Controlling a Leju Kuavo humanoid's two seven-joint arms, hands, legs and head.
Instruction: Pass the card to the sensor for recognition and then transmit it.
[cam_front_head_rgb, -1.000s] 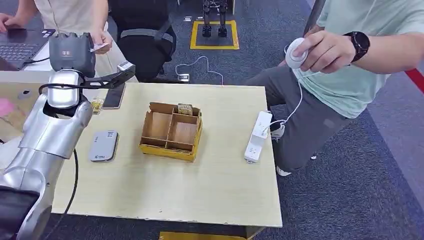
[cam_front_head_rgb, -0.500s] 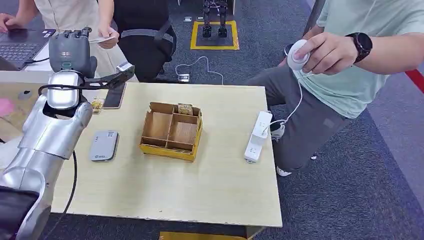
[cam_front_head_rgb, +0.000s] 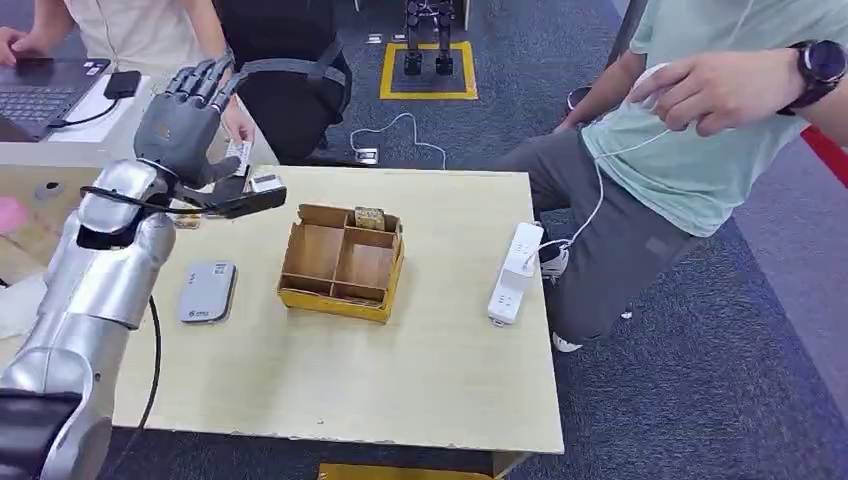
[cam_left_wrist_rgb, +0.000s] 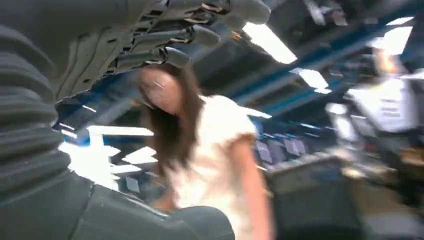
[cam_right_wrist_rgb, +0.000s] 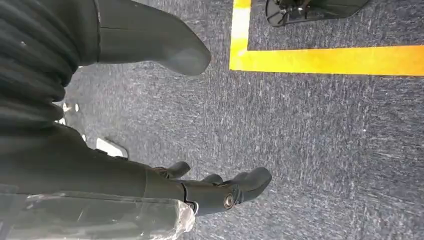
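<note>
Card (cam_front_head_rgb: 238, 152), small and white, sits at upper left of the head view in a person's hand (cam_front_head_rgb: 236, 122), just beside the raised left hand (cam_front_head_rgb: 183, 122), fingers spread, empty. Sensor (cam_front_head_rgb: 207, 292) lies on the table (cam_front_head_rgb: 420, 380). Right hand (cam_right_wrist_rgb: 220, 190) hangs open, empty.

The left arm (cam_front_head_rgb: 95, 290) was all brushed silver, rounded shells stacked one above another, with a black cable (cam_front_head_rgb: 152, 360) looping down its side and a dark collar at the wrist. A black bracket (cam_front_head_rgb: 235, 203) jutted from that wrist, a small pale block at its tip. The left hand (cam_front_head_rgb: 185, 120) was matte grey with darker segmented fingers (cam_front_head_rgb: 205, 78). Up close, a grey ribbed cover (cam_left_wrist_rgb: 25, 125) sat behind it. The right hand (cam_right_wrist_rgb: 150, 100) showed the same ribbed grey, a thick smooth thumb (cam_right_wrist_rgb: 160, 42), dark fingers (cam_right_wrist_rgb: 225, 190) with a round screw, and clear plastic wrap (cam_right_wrist_rgb: 95, 217)
</note>
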